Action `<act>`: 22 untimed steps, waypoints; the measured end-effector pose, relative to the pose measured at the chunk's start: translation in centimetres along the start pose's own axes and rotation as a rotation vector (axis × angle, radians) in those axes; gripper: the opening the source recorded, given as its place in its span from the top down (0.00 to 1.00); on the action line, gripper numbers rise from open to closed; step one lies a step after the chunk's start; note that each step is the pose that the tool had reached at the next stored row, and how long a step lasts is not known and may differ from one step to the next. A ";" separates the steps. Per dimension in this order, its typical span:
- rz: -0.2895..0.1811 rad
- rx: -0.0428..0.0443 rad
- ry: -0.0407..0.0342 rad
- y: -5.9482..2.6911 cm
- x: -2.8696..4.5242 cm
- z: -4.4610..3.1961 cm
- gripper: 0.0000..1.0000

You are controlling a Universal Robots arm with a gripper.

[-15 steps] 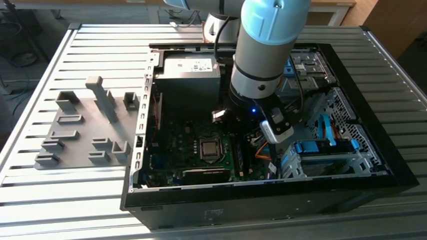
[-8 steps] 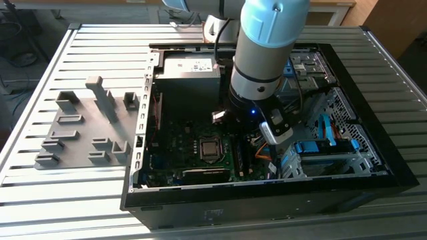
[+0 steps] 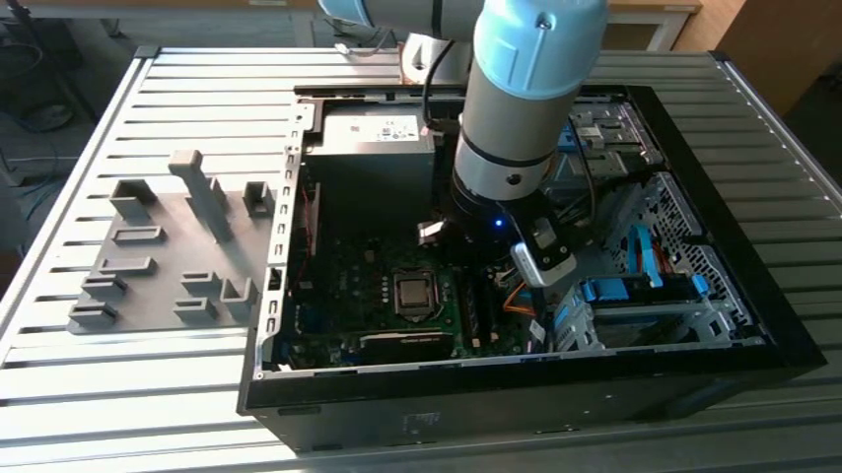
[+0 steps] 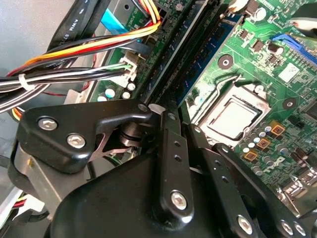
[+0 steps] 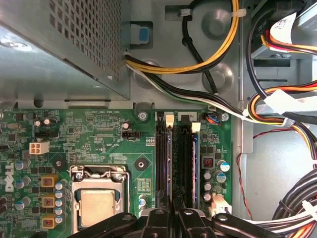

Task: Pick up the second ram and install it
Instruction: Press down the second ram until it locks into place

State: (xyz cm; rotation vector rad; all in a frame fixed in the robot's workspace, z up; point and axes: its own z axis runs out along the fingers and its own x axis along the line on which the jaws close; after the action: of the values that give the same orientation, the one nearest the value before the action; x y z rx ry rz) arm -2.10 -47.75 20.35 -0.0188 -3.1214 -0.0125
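The gripper (image 5: 171, 218) is down inside the open computer case (image 3: 776, 325), its black fingers (image 4: 173, 148) drawn close together over the memory slots (image 5: 174, 163) on the green motherboard (image 5: 99, 134). A thin blue edge, which looks like the second ram (image 5: 196, 166), stands upright in a slot nearer the processor socket. Whether the fingers grip a stick or merely press on it I cannot tell, since the tips are hidden behind the linkage in both wrist views. Just beside the gripper, on one side of the slots, sits the square metal processor socket (image 5: 99, 198). On the other side of it, bundles of black, yellow, orange and white cables (image 5: 277, 109) run along the case wall. Beyond the slots, further from the gripper, is the perforated grey power supply box (image 5: 64, 44). In the exterior view the arm (image 3: 526, 99) descends into the case, which rests on a slatted metal table (image 3: 197, 99). Well apart from the gripper, towards the exterior view's left, the grey slotted holder tray (image 3: 165, 256) lies on the table; I see no ram sticks in it.
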 end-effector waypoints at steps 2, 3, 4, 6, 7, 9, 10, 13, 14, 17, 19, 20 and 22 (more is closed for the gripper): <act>0.000 0.0001 0.0001 0.00 0.00 0.00 0.86; 0.000 0.0002 0.0002 0.00 0.00 0.00 0.86; 0.000 0.0000 0.0002 0.00 0.00 0.01 0.86; 0.000 0.0000 0.0002 0.00 0.00 0.01 0.86; 0.000 -0.0001 0.0002 0.00 0.00 0.02 0.86; 0.000 -0.0001 0.0002 0.00 0.00 0.02 0.85; 0.000 0.0000 0.0004 0.00 0.00 0.02 0.79; 0.000 -0.0002 0.0003 0.00 0.00 0.01 0.79; 0.000 0.0000 0.0004 0.00 0.00 -0.10 0.79; 0.000 0.0000 0.0005 0.01 0.02 -0.84 0.79; 0.000 -0.0001 0.0007 0.01 0.03 -1.44 0.79; 0.000 0.0000 0.0008 0.02 0.04 -1.71 0.79; 0.000 0.0000 0.0010 0.02 0.04 -2.21 0.79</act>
State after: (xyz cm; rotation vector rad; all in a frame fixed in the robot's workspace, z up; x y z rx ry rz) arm -2.10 -47.74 22.57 -0.0188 -3.1204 -0.0125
